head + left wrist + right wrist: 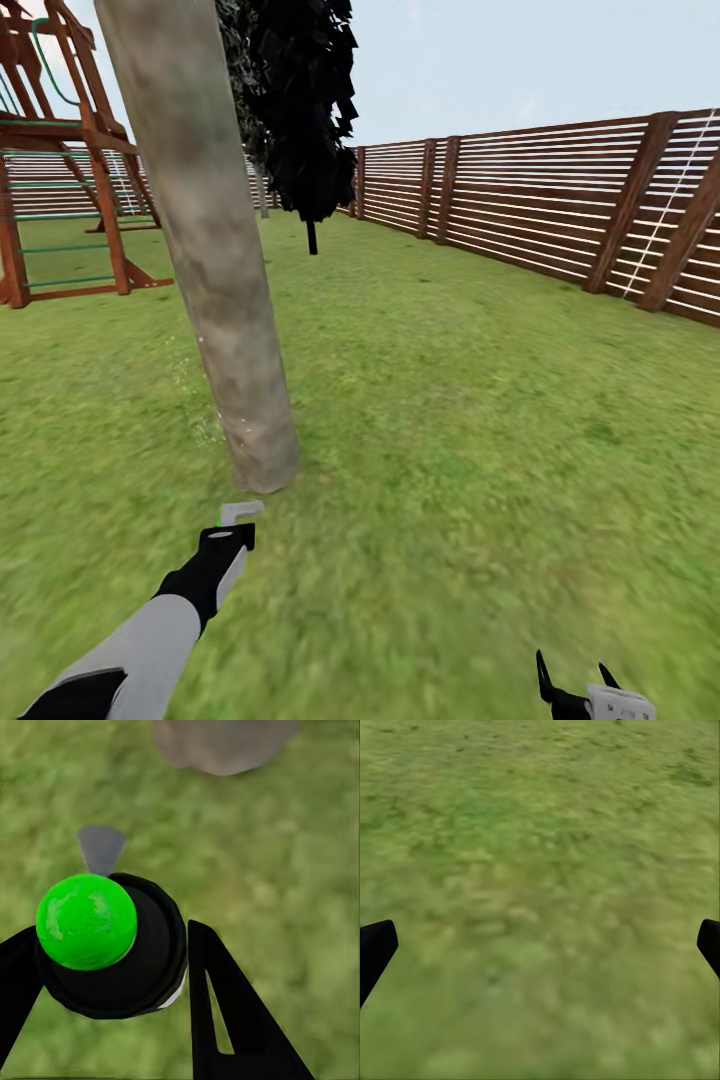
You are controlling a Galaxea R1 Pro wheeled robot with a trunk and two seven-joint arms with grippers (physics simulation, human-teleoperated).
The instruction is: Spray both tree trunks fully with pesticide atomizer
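Gripping the pesticide atomizer (112, 952) between closed fingers, the left pincer (232, 528) hovered low over the grass (470, 420), nozzle aimed ahead at the tree trunk (215, 260), near its base. Trunk's long axis ran upright, slightly tilted; faint pale specks (195, 385) showed beside it. Right pincer (578, 678) hung spread and empty, well apart from the trunk.

We see tree trunk (205, 240) cut off at head view's top, crown hidden. Left gripper (112, 967) hides atomizer (112, 945) body. Right gripper (578, 680) clipped by bottom edge. Specks beside trunk too small to identify.
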